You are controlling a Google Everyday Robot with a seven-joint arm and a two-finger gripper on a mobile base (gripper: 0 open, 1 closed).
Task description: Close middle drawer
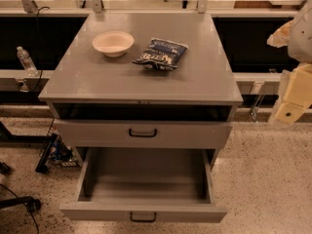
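The grey metal cabinet [146,67] stands in the centre of the camera view. The middle drawer [146,179] is pulled far out towards me, showing its plain grey tray, which holds nothing. Its low front with a small black handle [143,217] is at the bottom of the view. Above it, another low-fronted grey drawer [143,133] with a black handle is out only a little, with a dark gap over it. My gripper [292,101] hangs at the right edge, higher than the cabinet top, well to the right of both drawers and touching nothing.
A pale bowl [113,43] and a dark blue chip bag [161,53] lie on the cabinet top. A water bottle [24,60] stands on a rail at the left. Cables and a stand [53,152] lie on the speckled floor at the lower left.
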